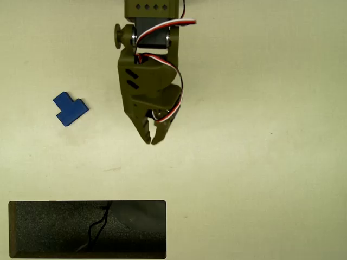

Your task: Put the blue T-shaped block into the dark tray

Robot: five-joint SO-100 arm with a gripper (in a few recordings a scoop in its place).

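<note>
In the overhead view we see the olive-green gripper (151, 138) pointing down the picture over the pale table (260, 162), its two fingers drawn together with only a narrow slit between the tips and nothing held. The blue block (70, 108) lies flat on the table well to the left of the gripper and apart from it. The dark tray (54, 230) sits below and left of the fingertips at the bottom edge, with a thin dark squiggle (99, 226) inside it.
</note>
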